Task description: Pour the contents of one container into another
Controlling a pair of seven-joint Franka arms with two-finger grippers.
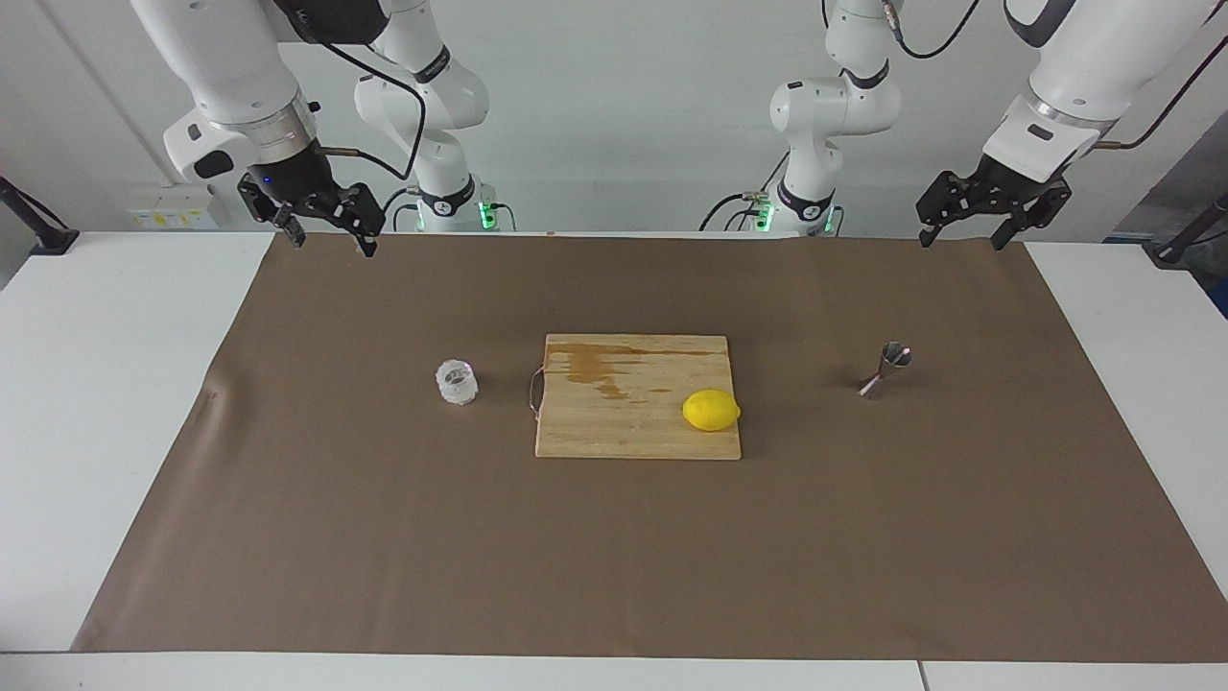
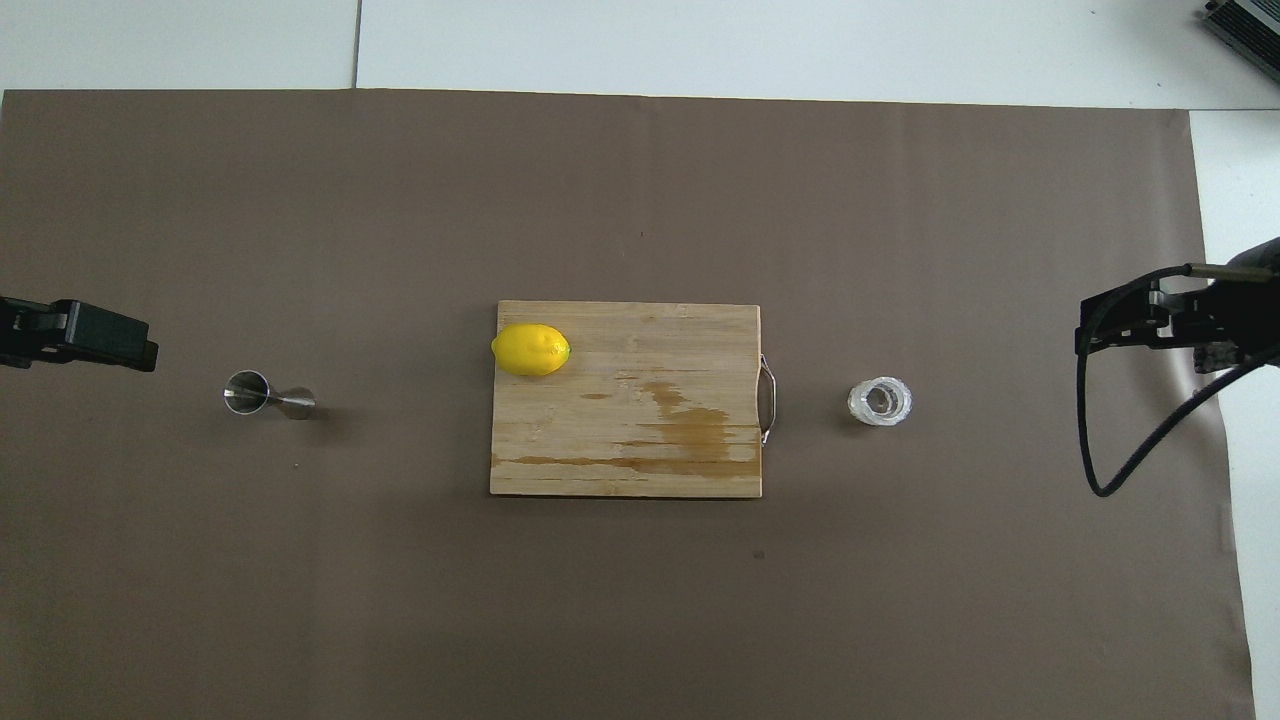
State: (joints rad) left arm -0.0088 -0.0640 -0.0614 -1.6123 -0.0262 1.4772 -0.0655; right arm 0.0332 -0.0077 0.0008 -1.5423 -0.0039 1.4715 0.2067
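Faceted clear glass tumbler (image 1: 457, 382) upright on brown mat (image 1: 614, 557), beside wooden board (image 1: 614, 432) w/ lemon (image 1: 711, 411), toward right arm's end. Steel hourglass jigger (image 1: 885, 370) upright toward left arm's end. Left gripper (image 1: 962, 233), right gripper (image 1: 329, 237): both spread wide, empty, raised over mat edge by the bases.

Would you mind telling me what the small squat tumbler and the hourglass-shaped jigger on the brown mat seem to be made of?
The small squat clear tumbler looks like glass: see-through, with a faceted wall that catches light. The slim hourglass-shaped jigger looks like polished steel or similar metal: silvery grey with a bright sheen inside its rim; the exact alloy cannot be told.
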